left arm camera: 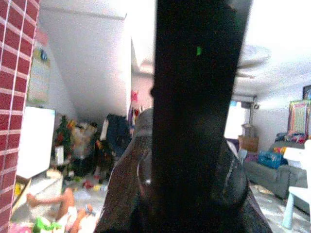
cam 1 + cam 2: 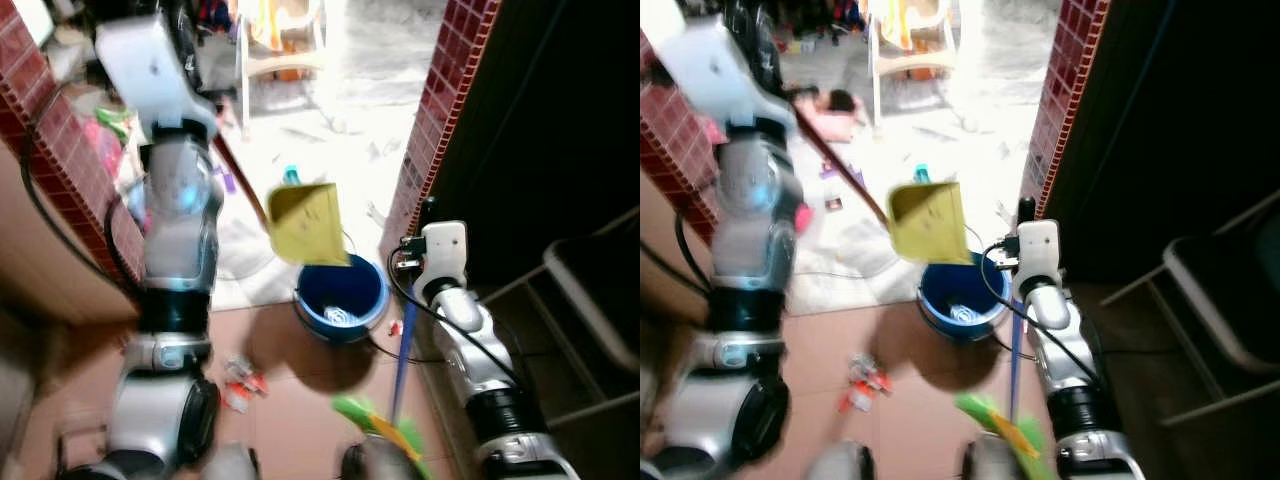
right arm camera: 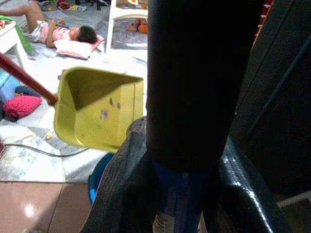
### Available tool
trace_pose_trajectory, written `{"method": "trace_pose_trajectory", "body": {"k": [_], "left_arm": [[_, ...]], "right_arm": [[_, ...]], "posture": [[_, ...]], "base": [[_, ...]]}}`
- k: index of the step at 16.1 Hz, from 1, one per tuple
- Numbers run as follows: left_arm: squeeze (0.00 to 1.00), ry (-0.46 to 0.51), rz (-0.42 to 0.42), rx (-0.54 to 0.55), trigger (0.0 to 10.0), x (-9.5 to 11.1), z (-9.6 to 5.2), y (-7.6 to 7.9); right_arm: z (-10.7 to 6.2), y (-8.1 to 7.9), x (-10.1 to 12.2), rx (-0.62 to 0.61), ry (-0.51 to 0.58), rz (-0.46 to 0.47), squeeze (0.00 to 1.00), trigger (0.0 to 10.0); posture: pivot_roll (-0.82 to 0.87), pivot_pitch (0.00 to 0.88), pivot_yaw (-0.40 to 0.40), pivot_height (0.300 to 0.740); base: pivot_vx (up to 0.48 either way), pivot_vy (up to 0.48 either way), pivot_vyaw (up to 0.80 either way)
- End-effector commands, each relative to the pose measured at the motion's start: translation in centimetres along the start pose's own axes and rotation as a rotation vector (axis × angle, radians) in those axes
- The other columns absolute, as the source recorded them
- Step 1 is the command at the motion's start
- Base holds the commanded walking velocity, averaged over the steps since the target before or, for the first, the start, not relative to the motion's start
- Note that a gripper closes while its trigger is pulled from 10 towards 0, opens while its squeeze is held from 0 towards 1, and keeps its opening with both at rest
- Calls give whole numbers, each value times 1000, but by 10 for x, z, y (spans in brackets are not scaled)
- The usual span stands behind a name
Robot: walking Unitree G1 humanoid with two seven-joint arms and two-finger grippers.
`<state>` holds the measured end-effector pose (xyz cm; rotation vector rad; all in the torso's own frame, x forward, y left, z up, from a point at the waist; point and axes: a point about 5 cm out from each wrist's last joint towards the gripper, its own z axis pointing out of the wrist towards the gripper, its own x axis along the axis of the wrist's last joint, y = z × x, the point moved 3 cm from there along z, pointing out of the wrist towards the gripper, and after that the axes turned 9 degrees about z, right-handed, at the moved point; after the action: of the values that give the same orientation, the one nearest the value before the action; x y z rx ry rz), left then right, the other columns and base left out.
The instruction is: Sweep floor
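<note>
The yellow dustpan hangs tipped in the air right over the blue bucket, its open mouth turned down toward the bucket's rim. It sits on the end of a long reddish-brown handle that slants up and back toward the robot's raised left arm; the left hand is closed around a dark shaft, which I take to be that handle. That slanting handle is the long axis that matters: the pan swings on it, and the bucket lies directly beneath the pan's lower lip, so any further tilt should drop what's inside straight into the blue bucket, provided the lip keeps within the rim.

The right hand is wrapped around the blue broom pole, which stands nearly upright just beside the bucket on the robot's right, against the foot of the red-tiled pillar. The green bristles rest low on the tiled floor near the robot's feet.

On the floor, to the left of the bucket and closer to the robot, a small scatter of red and white scraps lies unswept. The broom is the nearer tool to them, and I would judge the right arm has to draw the bristles across toward that side next. Farther off, in the bright room past the doorway, a person lies on the floor by a pillow.
</note>
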<state>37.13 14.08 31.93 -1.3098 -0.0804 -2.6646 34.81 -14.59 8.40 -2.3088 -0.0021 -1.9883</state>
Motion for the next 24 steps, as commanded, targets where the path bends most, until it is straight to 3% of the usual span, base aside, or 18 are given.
{"method": "trace_pose_trajectory", "body": {"k": [1,3,6,8,10,13,17,20,24], "left_arm": [[0,154,-26,33,10000,42,12,-7],[0,177,-23,42,10000,50,15,-12],[0,159,100,57,10000,42,14,-25],[0,109,218,44,10000,24,7,-29],[0,-7,331,16,10000,-11,-14,-33],[0,-123,339,-25,10000,-42,-39,-32],[0,-201,338,-54,10000,-62,-63,-26],[0,-277,304,-88,10000,-74,-85,-15],[0,-311,284,-111,10000,-76,-97,-7]], "right_arm": [[3,-2,7,9,22,-19,0,10000],[3,-1,6,9,19,-19,0,10000],[6,-5,8,22,26,-30,0,10000],[7,-4,11,24,37,-38,0,10000],[5,-4,12,36,46,-65,0,10000],[3,-2,11,46,53,-95,0,10000],[5,14,28,24,106,-194,0,10000],[13,38,87,-58,300,-286,0,10000],[15,45,113,-87,401,-297,0,10000]], "posture": [[-78,66,-8,740],[-70,67,-10,740],[-59,70,-5,740],[-58,87,-10,740],[-55,98,-20,740],[-55,95,-34,740],[-61,96,-33,740],[-65,112,-27,740],[-51,133,-21,740]], "base": [[0,0,0],[0,0,0],[0,0,0],[0,0,0],[0,0,0],[0,0,0],[0,0,0],[0,0,0],[0,0,0]]}}
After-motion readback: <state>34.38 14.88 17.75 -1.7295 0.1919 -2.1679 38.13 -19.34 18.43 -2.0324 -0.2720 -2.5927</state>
